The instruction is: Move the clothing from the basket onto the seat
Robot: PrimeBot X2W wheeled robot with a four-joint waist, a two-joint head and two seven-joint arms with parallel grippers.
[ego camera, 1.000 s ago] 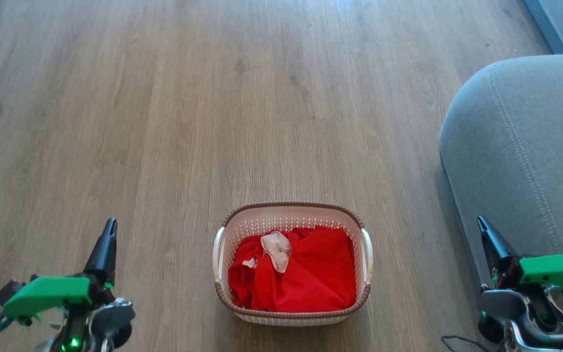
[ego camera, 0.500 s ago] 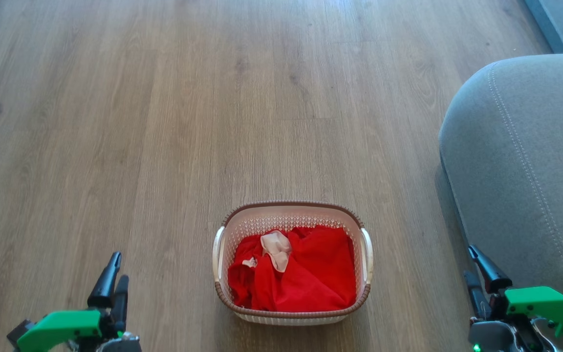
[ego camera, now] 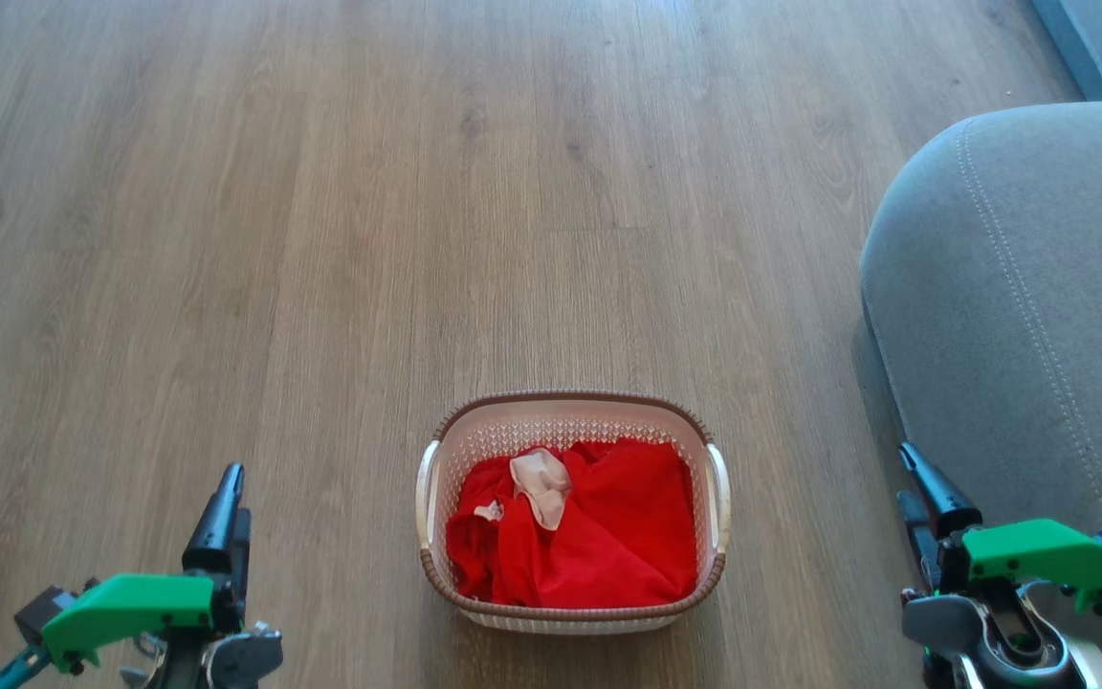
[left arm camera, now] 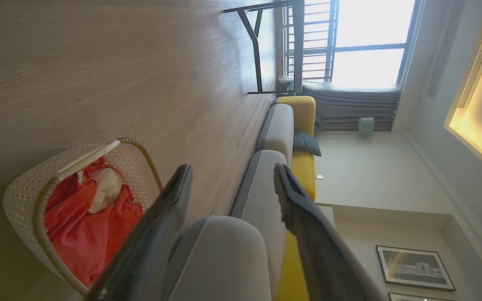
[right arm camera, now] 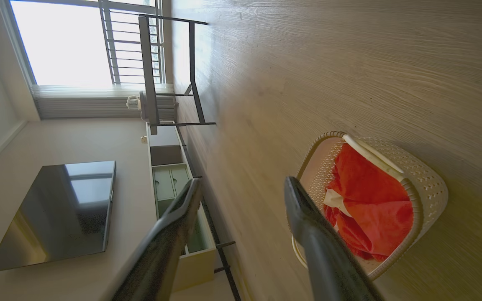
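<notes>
- Clothing (ego camera: 599, 536) sits heaped in the basket (ego camera: 570, 397) on the wood floor (ego camera: 417, 191), dead ahead; seat (ego camera: 1020, 287) is off to the right.
- Left gripper (ego camera: 224, 517) and right gripper (ego camera: 924, 488) both have fingers spread and hold nothing. They sit low either side of the basket, well apart from it.
- Best move: come down from above, pinch a raised red fold near the pink piece (ego camera: 541, 483), and lift it clear of the rim.
- Snag risk is the basket wall and handles; the floor between basket and seat looks open.
</notes>
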